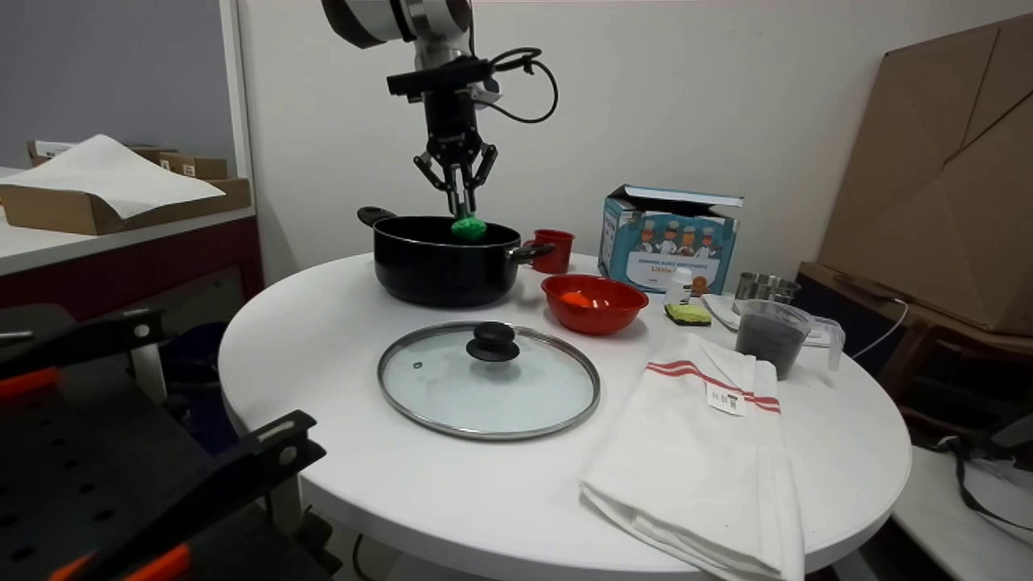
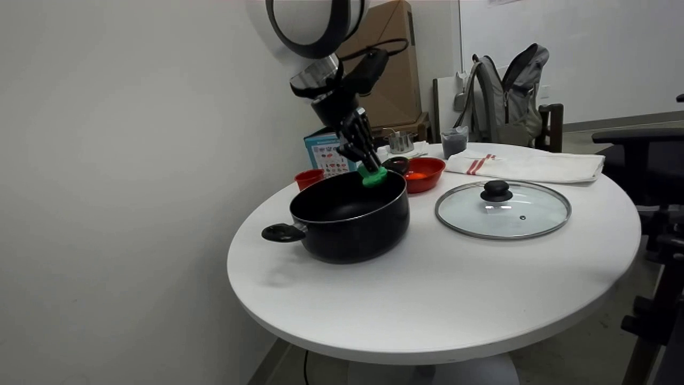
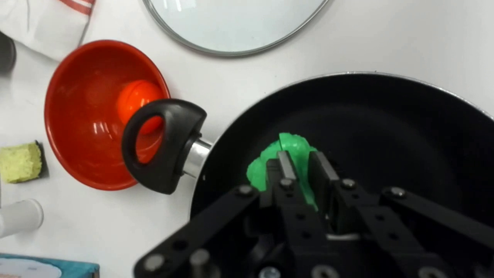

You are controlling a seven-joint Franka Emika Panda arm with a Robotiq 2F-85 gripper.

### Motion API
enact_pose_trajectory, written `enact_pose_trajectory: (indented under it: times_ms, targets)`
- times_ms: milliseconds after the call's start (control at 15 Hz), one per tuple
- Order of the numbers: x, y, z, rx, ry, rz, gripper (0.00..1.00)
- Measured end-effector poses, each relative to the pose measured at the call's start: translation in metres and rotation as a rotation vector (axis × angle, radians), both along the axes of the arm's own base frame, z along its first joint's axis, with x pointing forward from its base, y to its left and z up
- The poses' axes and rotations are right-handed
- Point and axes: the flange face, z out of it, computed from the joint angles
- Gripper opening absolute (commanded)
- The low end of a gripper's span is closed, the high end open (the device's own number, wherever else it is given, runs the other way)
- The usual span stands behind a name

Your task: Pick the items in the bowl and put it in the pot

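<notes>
As release is presumably nearing, the end effector (image 1: 463, 211) is hovering over the pot (image 1: 448, 274). It is pinching the green item (image 1: 469, 230).

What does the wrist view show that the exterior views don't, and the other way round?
Only the wrist view shows a thin curved line on the orange piece.

Only the exterior views show the red cup, the arm, the black knob of the glass lid, and the handle of the pot away from the red bowl.

All share the hand gripping the green piece at the pot's mouth, the red bowl, and at least parts of the glass lid and striped towel.
</notes>
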Motion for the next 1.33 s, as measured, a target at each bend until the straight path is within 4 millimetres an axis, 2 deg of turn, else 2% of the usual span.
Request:
enact_pose_trajectory:
  times_ms: [133, 267, 600, 667, 800, 1267, 1333]
  targets:
    - [-0.001, 0.012, -0.010, -0.004, -0.016, 0.044, 0.11]
    - [-0.001, 0.016, -0.021, 0.007, -0.022, 0.060, 0.11]
    - [0.014, 0.003, -0.045, 0.036, -0.037, 0.070, 0.12]
    - [0.019, -0.002, -0.050, 0.039, -0.036, 0.069, 0.41]
    - [0.028, -0.012, -0.057, 0.045, -0.032, 0.065, 0.48]
    - [0.046, -0.024, -0.069, 0.053, -0.037, 0.063, 0.99]
    - [0.046, -0.024, -0.069, 0.055, -0.037, 0.063, 1.00]
